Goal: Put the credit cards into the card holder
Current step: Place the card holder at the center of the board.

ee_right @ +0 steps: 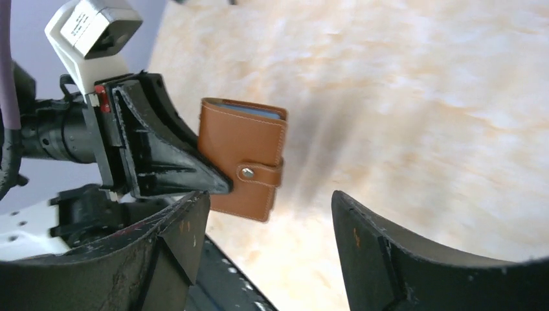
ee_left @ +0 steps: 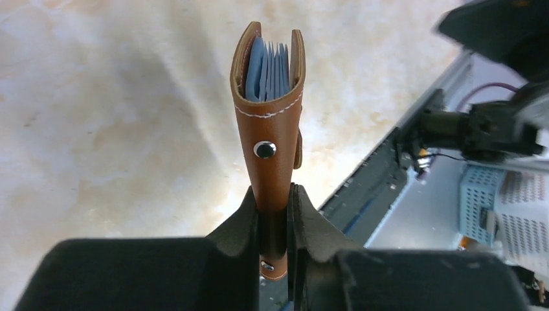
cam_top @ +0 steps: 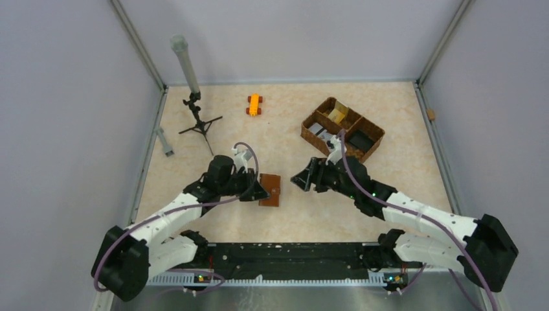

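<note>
Brown leather card holder [cam_top: 270, 189] sits pinched in the left end effector [cam_top: 254, 187], near the middle of the surface [cam_top: 388, 175] and towards its near edge. From above, its long axis runs roughly near to far, tilted a little. It appears lifted off the surface.

Left wrist view: card holder [ee_left: 268, 142] seen edge-on, both fingers pressed on its two leather faces. The blue pocket edges show at the end pointing away from the left end effector [ee_left: 274, 194].

Right wrist view: broad face of the card holder [ee_right: 243, 159] is turned to the camera, with the snap tab lying across one edge. Right end effector [ee_right: 268, 207] has its fingers spread wide with nothing between them.

From above, the right end effector [cam_top: 299, 178] is just right of the card holder, not touching.

Woven basket [cam_top: 309, 134] stands far right; gold, grey and black shapes lie in its compartments, probably the credit cards [cam_top: 336, 115].
</note>
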Controlling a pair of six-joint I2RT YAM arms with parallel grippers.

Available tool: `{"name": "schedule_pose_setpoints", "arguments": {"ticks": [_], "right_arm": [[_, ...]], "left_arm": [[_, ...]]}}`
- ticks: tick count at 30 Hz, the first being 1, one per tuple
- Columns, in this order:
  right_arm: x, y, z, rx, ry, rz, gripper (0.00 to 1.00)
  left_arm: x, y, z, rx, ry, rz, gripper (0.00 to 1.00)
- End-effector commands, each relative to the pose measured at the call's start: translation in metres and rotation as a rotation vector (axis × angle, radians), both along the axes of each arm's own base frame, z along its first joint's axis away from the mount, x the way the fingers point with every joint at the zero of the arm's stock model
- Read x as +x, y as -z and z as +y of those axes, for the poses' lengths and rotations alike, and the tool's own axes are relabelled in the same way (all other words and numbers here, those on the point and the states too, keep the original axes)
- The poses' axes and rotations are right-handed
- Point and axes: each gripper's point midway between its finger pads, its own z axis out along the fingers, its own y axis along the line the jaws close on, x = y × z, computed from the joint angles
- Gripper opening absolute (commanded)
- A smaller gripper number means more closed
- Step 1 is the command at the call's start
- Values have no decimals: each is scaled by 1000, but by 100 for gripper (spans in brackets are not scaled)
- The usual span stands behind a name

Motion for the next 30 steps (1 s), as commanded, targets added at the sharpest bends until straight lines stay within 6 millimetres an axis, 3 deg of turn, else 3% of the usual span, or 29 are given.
{"name": "schedule_pose_setpoints", "arguments": {"ticks": [1, 3, 6, 9, 10, 15, 19, 23, 30], "right_arm": [[10, 38, -57, -193, 128, 51, 72], [14, 39, -73, -216, 169, 51, 73], [19, 38, -95, -251, 230, 50, 75], [23, 34, -116, -294, 302, 35, 75], [24, 32, -123, -312, 330, 26, 75], [32, 14, -165, -415, 493, -51, 76], [33, -4, -180, -440, 534, -130, 76], [32, -14, -186, -437, 549, -178, 76], [33, -11, -191, -453, 570, -176, 75]], "left_arm": [[27, 24, -1, 36, -66, -50, 20], [33, 41, 5, 83, -100, -39, 30], [41, 60, 23, 180, -181, -37, 62], [50, 60, 48, 244, -298, -51, 95], [53, 56, 57, 256, -341, -66, 98], [65, 10, 106, 312, -587, -206, 99], [62, -26, 139, 300, -760, -317, 99], [56, -36, 153, 320, -799, -340, 99], [56, -36, 153, 356, -776, -310, 99]]}}
